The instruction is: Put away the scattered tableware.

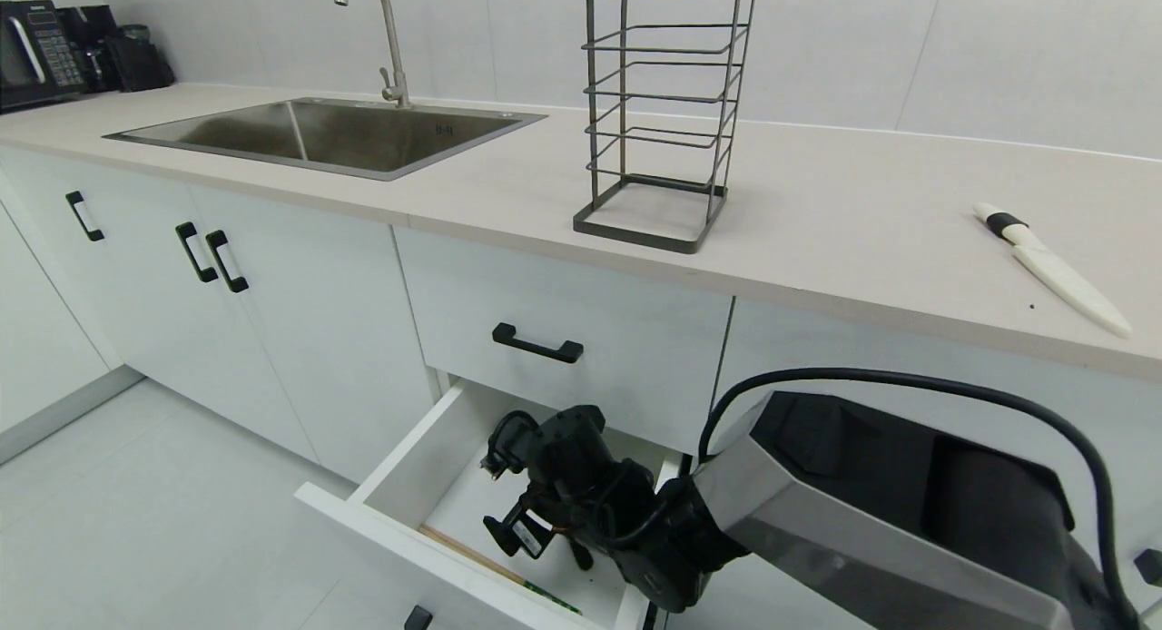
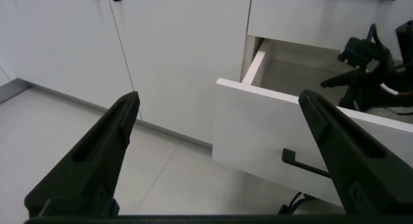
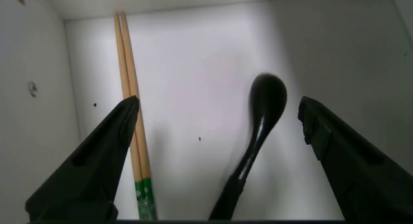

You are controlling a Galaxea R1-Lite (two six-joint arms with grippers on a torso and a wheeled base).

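The lower drawer (image 1: 399,448) stands pulled out below the counter. My right gripper (image 1: 504,494) hangs inside it, open. In the right wrist view a black spoon (image 3: 261,121) lies on the white drawer floor (image 3: 193,50) between the spread fingers (image 3: 97,159), touching neither. A pair of wooden chopsticks (image 3: 132,121) with green ends rests along the drawer's front wall, also seen as a thin brown line (image 1: 472,557). A white knife (image 1: 1053,269) with a black band lies on the counter at the far right. My left gripper (image 2: 218,98) is open and empty, low down, facing the drawer front (image 2: 258,127).
A wire rack (image 1: 663,122) stands on the counter above the drawers. The sink (image 1: 327,135) with its faucet (image 1: 386,40) is at the back left. A shut drawer with a black handle (image 1: 537,344) sits just above the open one. Cabinet doors (image 1: 300,321) are to the left.
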